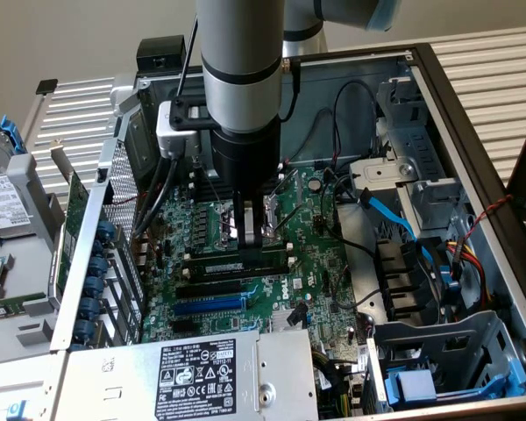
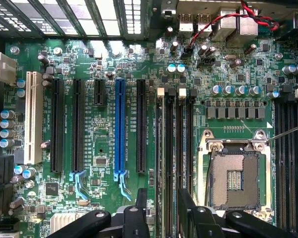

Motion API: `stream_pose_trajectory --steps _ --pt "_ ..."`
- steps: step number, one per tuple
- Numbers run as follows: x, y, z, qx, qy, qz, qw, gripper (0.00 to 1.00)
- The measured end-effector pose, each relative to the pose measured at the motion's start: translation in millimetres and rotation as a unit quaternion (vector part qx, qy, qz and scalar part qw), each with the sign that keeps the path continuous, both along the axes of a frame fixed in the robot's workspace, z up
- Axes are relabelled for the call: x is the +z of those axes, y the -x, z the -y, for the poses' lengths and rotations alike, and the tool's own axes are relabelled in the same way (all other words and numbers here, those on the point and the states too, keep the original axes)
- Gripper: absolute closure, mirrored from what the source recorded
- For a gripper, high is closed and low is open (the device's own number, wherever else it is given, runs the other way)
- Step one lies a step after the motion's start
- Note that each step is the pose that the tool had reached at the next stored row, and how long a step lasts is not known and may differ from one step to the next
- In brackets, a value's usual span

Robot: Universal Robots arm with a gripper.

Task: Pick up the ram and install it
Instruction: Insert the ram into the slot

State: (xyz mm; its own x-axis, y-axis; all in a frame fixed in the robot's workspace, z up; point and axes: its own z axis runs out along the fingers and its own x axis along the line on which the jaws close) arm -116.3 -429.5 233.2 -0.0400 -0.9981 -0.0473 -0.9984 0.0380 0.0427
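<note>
Ram under gripper, exterior view

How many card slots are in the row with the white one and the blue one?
6. In the wrist view, in order: white slot, first long black slot, second long black slot, short black slot, blue slot, third long black slot. None seems hidden.

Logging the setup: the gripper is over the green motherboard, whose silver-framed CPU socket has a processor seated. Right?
No: the wrist view shows the silver-framed CPU socket empty, bare contacts exposed. The gripper is over the green motherboard.
</note>
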Motion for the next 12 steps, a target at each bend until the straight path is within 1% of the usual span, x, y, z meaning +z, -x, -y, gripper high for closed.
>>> stream_pose_trajectory --steps 5,7,10,12 --pt "0.1 0.0 0.0 0.0 0.0 0.0 1.0 0.62" --pt "1.9 0.0 0.0 0.0 0.0001 -0.0001 1.0 0.62" --pt "9.0 0.0 0.0 0.0 0.0001 0.0 1.0 0.62" --pt "15.6 0.1 0.0 0.0 0.0 0.0 1.0 0.62"
